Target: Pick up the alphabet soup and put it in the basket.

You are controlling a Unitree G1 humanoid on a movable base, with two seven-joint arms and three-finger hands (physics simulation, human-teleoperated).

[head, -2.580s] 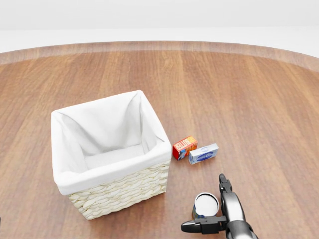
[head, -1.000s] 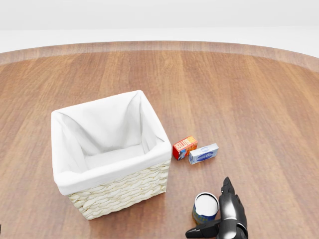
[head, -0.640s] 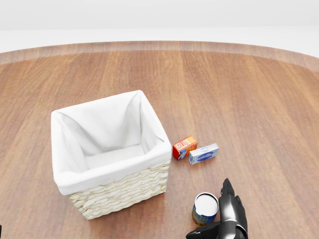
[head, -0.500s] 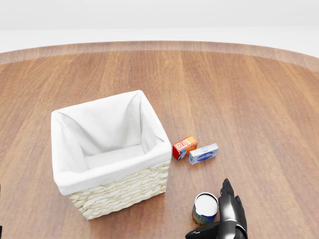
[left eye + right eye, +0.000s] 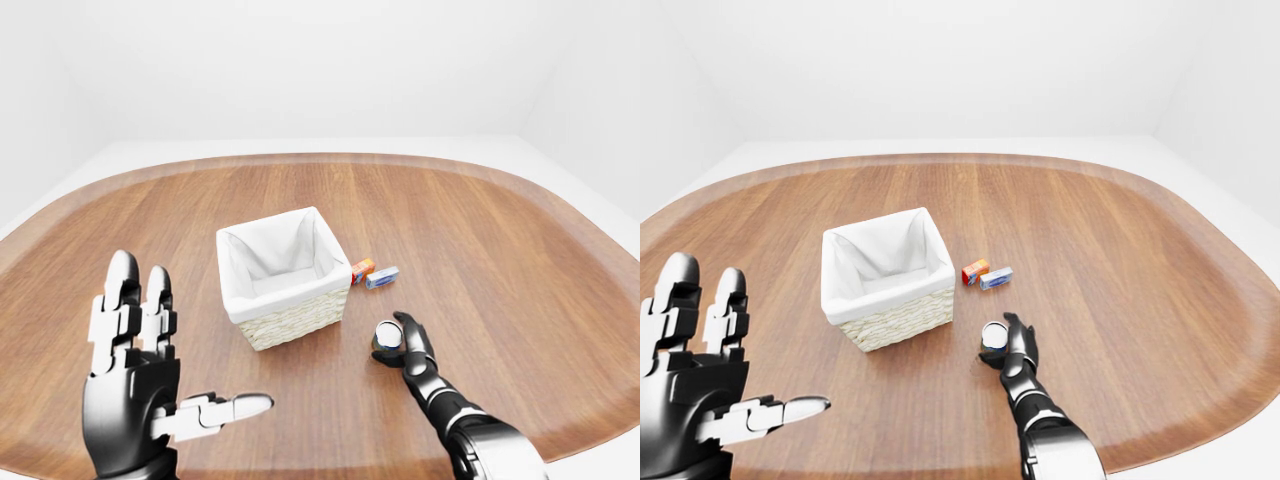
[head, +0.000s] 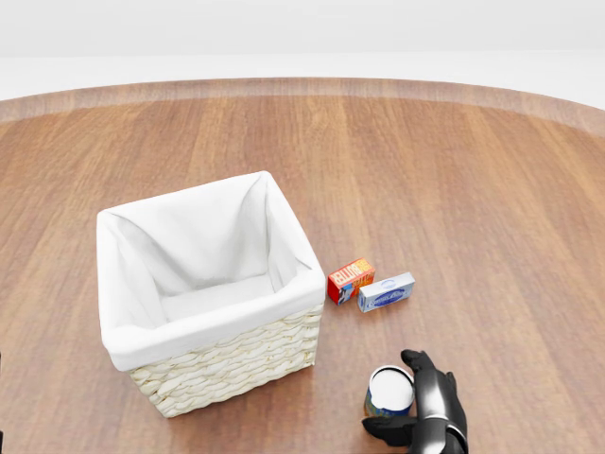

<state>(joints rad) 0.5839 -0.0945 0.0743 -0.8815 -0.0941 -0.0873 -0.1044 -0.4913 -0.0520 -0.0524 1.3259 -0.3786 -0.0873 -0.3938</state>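
While the left robot hand (image 5: 140, 400) hangs raised with fingers spread wide, the right robot hand (image 6: 427, 407) curls its fingers round the upright alphabet soup (image 6: 389, 393). That can stands on the desk (image 6: 492, 189), right of the basket (image 6: 227, 364) in the head view.

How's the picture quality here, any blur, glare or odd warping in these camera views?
Head view: sharp, even light, no glare; the basket casts only a faint soft shadow. Left-eye view: wide-angle, so the table edge bows and the left hand looms large. Right-eye view: same warp; the right hand at the alphabet soup is small but crisp.
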